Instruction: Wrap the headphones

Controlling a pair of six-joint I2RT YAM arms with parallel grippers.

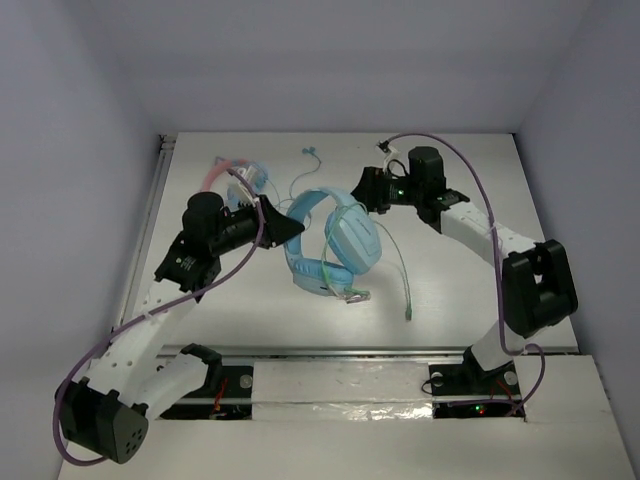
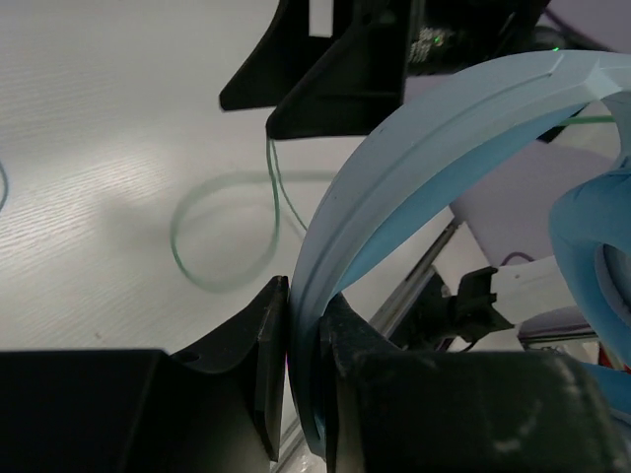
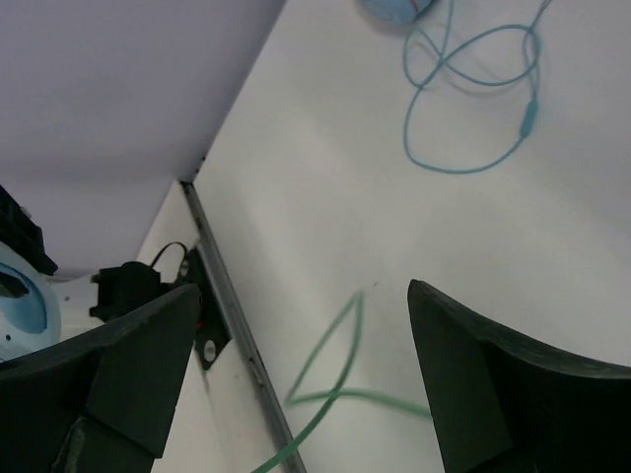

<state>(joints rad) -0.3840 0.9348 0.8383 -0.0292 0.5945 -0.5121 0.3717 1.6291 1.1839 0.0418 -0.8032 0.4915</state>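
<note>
The light-blue headphones [image 1: 350,240] are lifted at the table's middle, one padded cup facing up and the other cup [image 1: 315,272] lower. My left gripper [image 1: 285,225] is shut on the blue headband [image 2: 444,128], which is pinched between both jaws in the left wrist view, where the gripper [image 2: 306,296] sits at the bottom. The thin green cable [image 1: 400,262] trails right and ends near the front. My right gripper [image 1: 363,190] is open and empty just right of the headband. In the right wrist view the green cable hangs in the air between the open fingers.
Pink-banded cat-ear headphones [image 1: 235,175] lie behind my left gripper. Teal earbuds [image 1: 310,155] lie at the back, and also show in the right wrist view [image 3: 463,99]. A metal rail [image 1: 370,352] runs along the table's near edge. Walls enclose three sides.
</note>
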